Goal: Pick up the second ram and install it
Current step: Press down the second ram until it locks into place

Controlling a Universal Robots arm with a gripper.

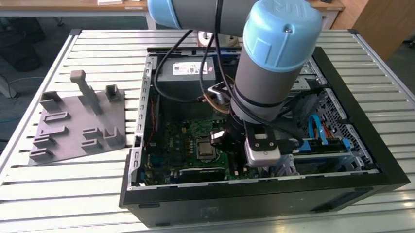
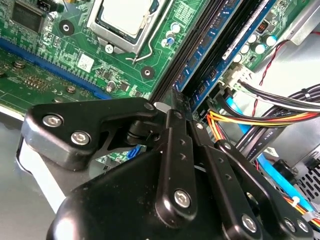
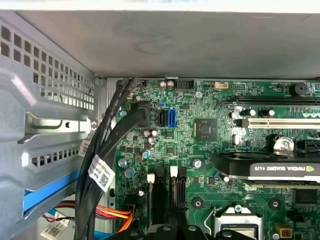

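Observation:
In the second wrist view the second ram point(image 2: 220, 57), a narrow blue-green stick with a small white label, lies along the black motherboard slots point(image 2: 197, 45) beside the processor socket. My gripper point(image 2: 178, 102) is shut, its black fingers point(image 2: 175, 150) pressed together, with the tips at the stick's near end and touching it. In the exterior view the gripper point(image 1: 222, 144) reaches down inside the open computer case point(image 1: 259, 194), over the motherboard. The first wrist view shows the slots point(image 3: 167, 195) with white end clips just ahead of the gripper point(image 3: 172, 231).
A processor socket point(image 2: 125, 20) sits beside the slots. Orange, yellow and black cables point(image 2: 255, 117) run close to the fingers. A graphics card point(image 3: 270, 167) lies across the board. A grey parts holder point(image 1: 77, 121) stands on the slatted table at the exterior view's left.

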